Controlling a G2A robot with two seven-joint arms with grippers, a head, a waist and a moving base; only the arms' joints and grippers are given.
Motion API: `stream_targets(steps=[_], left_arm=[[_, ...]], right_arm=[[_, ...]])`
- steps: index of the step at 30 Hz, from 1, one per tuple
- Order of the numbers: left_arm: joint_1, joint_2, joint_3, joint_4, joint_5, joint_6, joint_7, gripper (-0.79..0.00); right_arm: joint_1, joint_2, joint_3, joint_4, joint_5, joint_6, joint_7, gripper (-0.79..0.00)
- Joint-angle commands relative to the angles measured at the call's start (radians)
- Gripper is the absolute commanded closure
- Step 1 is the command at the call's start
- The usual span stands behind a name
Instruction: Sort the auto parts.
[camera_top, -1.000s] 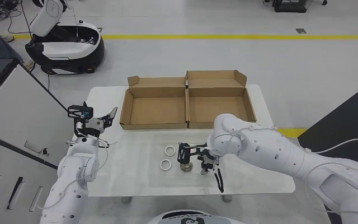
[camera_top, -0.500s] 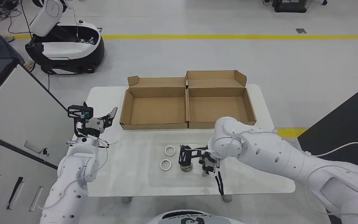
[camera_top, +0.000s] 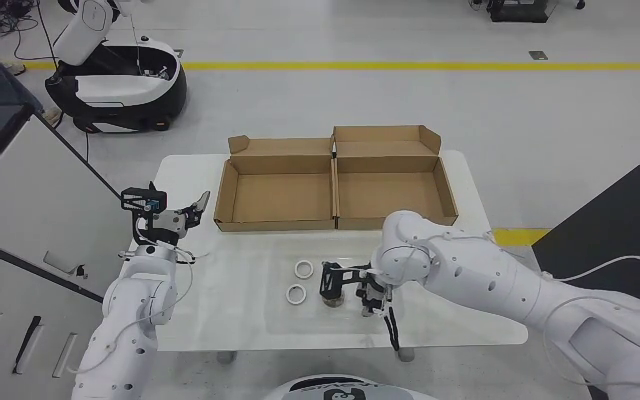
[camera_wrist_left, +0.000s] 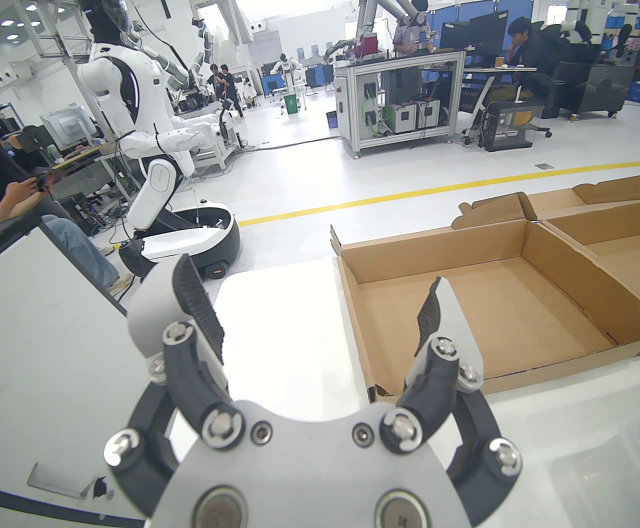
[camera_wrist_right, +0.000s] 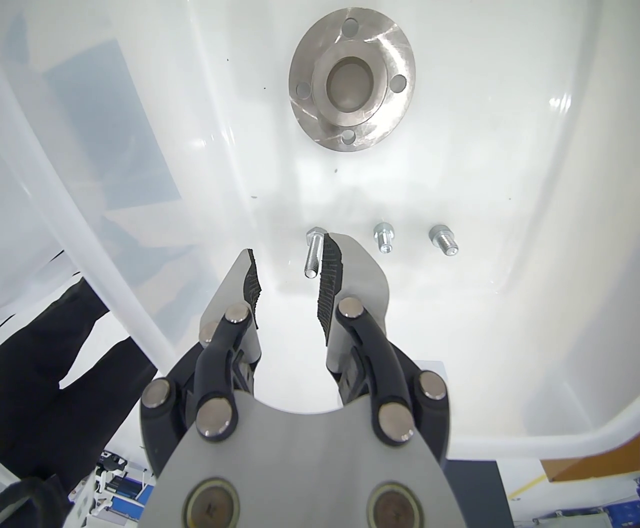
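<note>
1. Right gripper (camera_wrist_right: 289, 248) hangs in the tray (camera_wrist_right: 127, 305) by the bench's front edge, jaws open, long bolt (camera_wrist_right: 312, 255) just beside one pad
2. I would centre over its shank before closing, clear of the nearest short bolt (camera_wrist_right: 384, 236)
3. Left gripper (camera_wrist_left: 310, 276) open, at the bench's left edge

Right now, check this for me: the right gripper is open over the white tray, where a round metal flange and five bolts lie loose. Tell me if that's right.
Wrong count: the right wrist view shows three bolts, not five. The rest holds: the right gripper is open over the white tray, and the round metal flange lies loose.
</note>
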Motion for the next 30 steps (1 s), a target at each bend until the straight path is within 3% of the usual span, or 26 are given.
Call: stream_targets(steps=[1,11,30], left_arm=[[0.000,0.000,0.000,0.000,0.000,0.000,0.000,-0.785],[0.000,0.000,0.000,0.000,0.000,0.000,0.000,-0.785],[0.000,0.000,0.000,0.000,0.000,0.000,0.000,-0.785]], right_arm=[[-0.001,-0.002,-0.002,0.004,0.001,0.000,0.001,-0.289],[-0.004,-0.013,-0.006,0.022,-0.003,0.010,0.009,-0.219],[-0.019,-0.022,0.000,0.033,-0.053,0.037,-0.001,-0.219]])
